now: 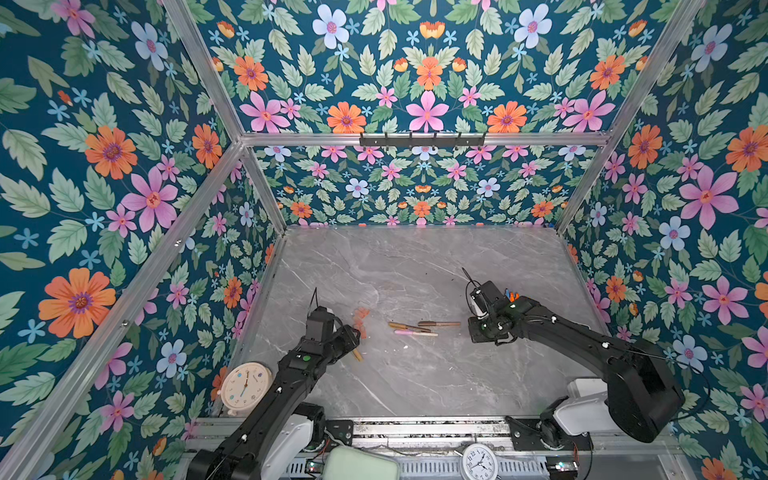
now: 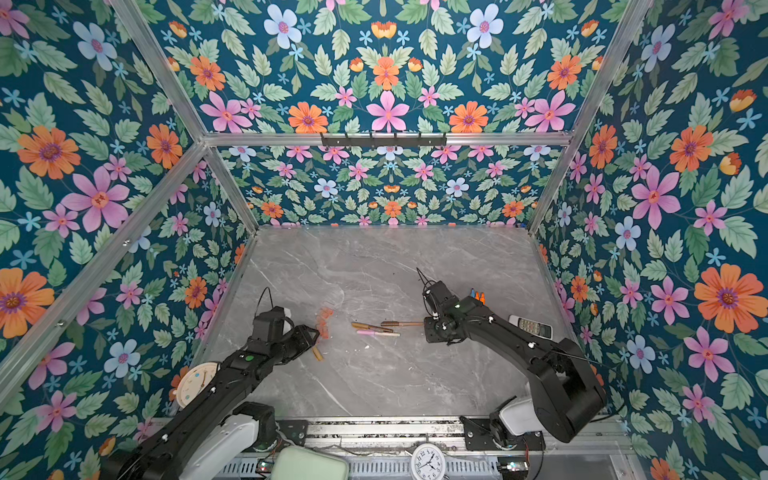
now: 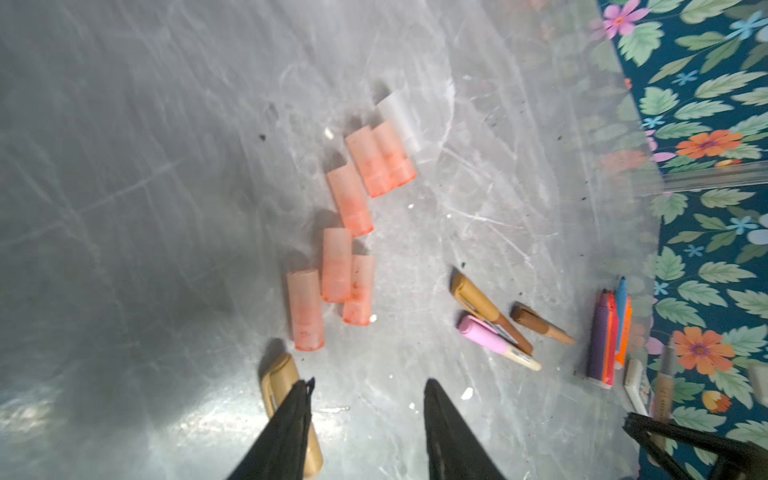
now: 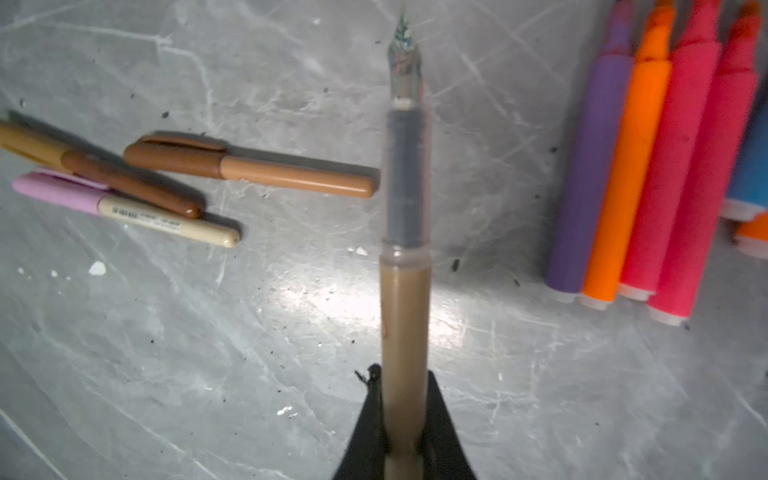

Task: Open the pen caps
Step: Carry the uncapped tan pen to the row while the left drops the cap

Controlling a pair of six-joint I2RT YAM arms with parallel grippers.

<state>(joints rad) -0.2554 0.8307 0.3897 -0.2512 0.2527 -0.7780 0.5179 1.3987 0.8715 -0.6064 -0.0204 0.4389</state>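
Observation:
Several translucent orange-pink pen caps (image 3: 349, 232) lie loose in a cluster, seen in both top views (image 1: 360, 318) (image 2: 324, 322). My left gripper (image 3: 368, 386) is open just short of them, and a gold pen cap (image 3: 286, 386) lies on the table beside and under one finger (image 3: 291, 432). My right gripper (image 4: 405, 380) is shut on an uncapped brown pen (image 4: 405, 299) whose tip points away over the table. Three capped pens (image 4: 249, 172) (image 1: 415, 328), brown, gold and pink, lie between the arms. Uncapped purple, orange and red-pink pens (image 4: 648, 166) lie in a row.
A white remote (image 2: 532, 327) lies behind the right arm. A cream clock (image 1: 245, 386) leans at the left wall, a white clock (image 1: 480, 461) and a pale green box (image 1: 359, 465) sit at the front rail. Floral walls enclose the marble table (image 1: 415, 257).

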